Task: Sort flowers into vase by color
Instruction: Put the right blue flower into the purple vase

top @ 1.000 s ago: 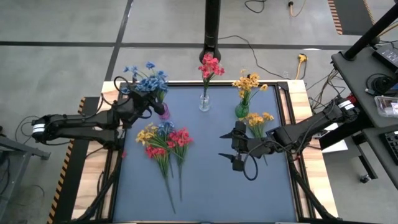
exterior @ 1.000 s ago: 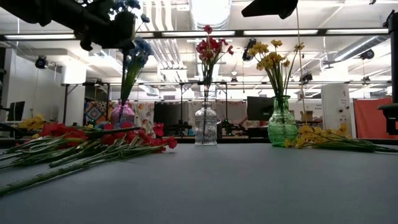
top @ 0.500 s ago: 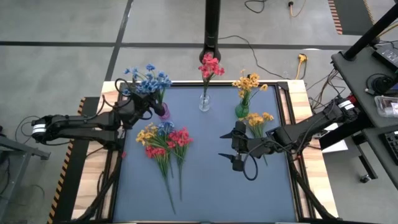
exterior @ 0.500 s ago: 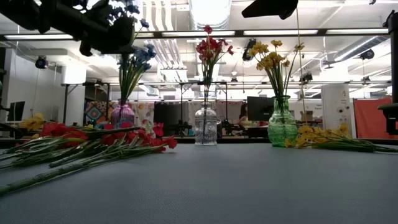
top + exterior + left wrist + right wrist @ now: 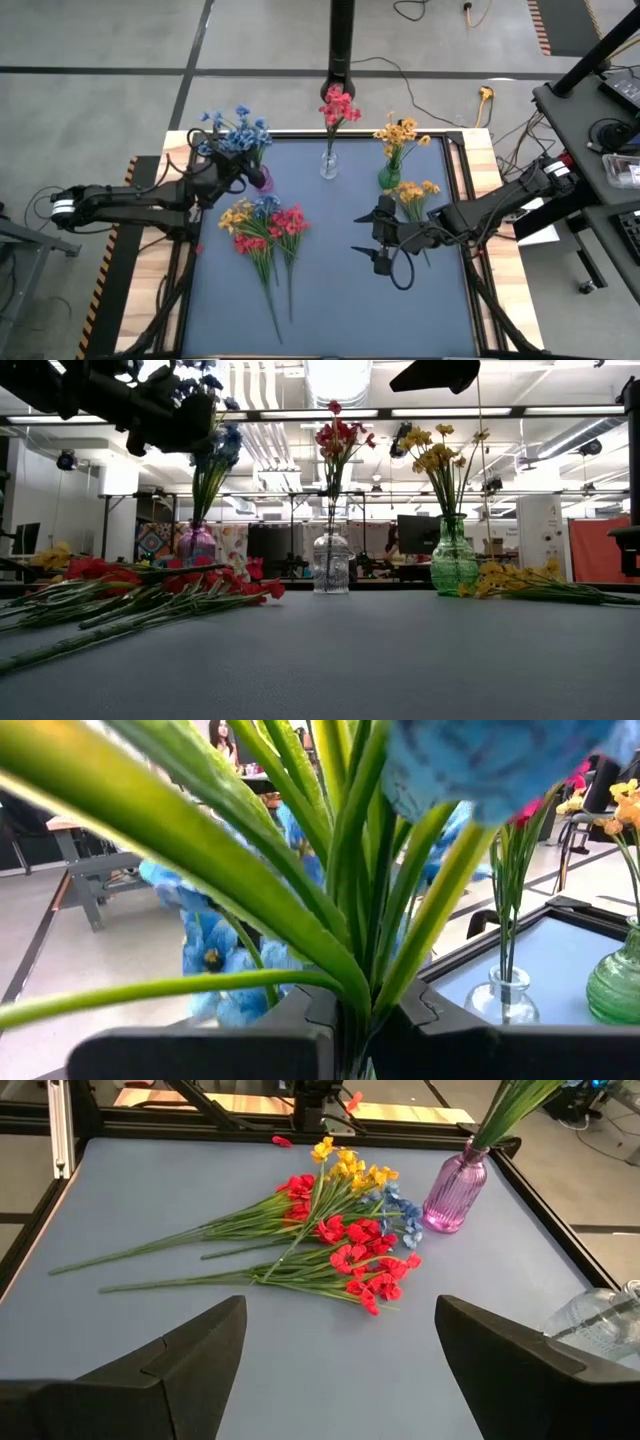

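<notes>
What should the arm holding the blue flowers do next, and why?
Probably open and let go. The left gripper is shut on the blue flower sprig, whose green stems already reach down into the pink glass vase, beside the clear vase of red flowers. The open right gripper waits over the blue mat.

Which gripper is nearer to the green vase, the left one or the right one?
The right. The right gripper hovers open just in front of the green vase, beside the loose yellow flowers. The left gripper is across the table at the pink vase, shut on blue flowers.
</notes>
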Available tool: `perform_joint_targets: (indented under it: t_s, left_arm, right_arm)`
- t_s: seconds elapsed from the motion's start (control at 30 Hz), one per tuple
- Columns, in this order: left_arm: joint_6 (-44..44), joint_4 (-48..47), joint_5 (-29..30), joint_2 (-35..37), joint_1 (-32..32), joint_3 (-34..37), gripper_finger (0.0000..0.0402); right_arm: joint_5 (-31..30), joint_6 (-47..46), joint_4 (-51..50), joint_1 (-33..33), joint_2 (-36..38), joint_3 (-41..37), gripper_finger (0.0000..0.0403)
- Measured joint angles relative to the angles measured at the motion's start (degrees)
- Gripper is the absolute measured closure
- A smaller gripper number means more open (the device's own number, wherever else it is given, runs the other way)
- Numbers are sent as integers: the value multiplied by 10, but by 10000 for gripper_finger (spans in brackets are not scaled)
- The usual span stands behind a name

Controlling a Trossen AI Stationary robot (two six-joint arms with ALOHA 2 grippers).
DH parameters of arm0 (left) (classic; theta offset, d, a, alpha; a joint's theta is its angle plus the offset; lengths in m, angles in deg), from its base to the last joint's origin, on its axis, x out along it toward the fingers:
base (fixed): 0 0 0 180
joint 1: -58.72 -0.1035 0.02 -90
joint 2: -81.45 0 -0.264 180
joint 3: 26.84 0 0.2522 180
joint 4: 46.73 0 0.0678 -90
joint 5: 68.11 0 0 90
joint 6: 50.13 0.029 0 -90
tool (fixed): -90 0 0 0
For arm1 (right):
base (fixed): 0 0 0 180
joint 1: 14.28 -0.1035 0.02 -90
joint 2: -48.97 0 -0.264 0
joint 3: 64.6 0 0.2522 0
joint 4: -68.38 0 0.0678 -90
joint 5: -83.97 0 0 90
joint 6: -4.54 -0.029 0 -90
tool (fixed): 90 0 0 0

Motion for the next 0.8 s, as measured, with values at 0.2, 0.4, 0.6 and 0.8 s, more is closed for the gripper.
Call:
perform_joint_targets:
  t_s: [0.2, 0.4, 0.6, 0.8]
  left_arm:
    - [-10, 0, 0, 0, 0, 13, 391]
    - [-11, -1, 0, 0, 0, 18, 391]
    - [-12, -8, 0, 0, 0, 18, 391]
    - [-17, -18, 0, 0, 0, 18, 391]
  right_arm:
    - [0, -1, 0, 0, 0, 0, 85]
    - [0, -5, 0, 0, 0, 0, 85]
    - [0, -2, 13, 0, 0, -5, 85]
    - [0, -2, 13, 0, 0, -8, 85]
